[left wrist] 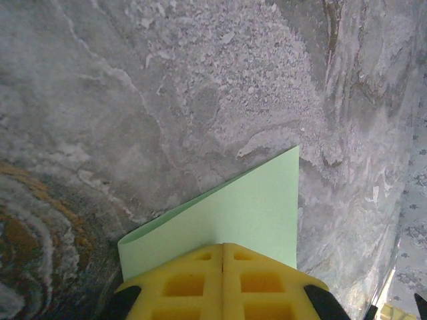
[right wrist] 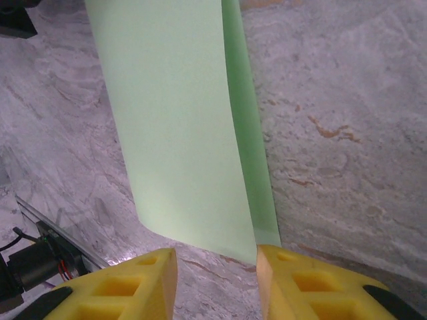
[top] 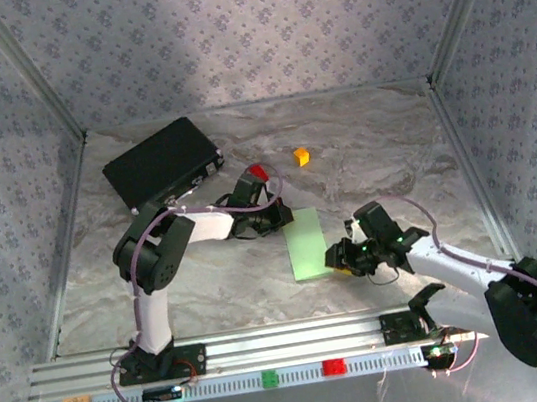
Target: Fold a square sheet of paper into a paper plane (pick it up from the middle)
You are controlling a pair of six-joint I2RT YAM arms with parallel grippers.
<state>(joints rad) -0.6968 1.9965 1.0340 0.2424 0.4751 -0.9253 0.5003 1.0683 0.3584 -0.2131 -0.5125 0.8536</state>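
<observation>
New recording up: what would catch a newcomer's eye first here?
The folded pale green sheet stands out, lying mid-table between the two arms. The left gripper is shut on one edge of it, while the right gripper stands open close to the sheet's other end. A black case sits at the far left.

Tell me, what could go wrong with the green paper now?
1. The left pincer is shut on the folded green paper; a tug could tear or crumple it.
2. The right pincer is open at another edge, so that side may slide.
3. The layers look uneven, so the crease could end up crooked.
</observation>
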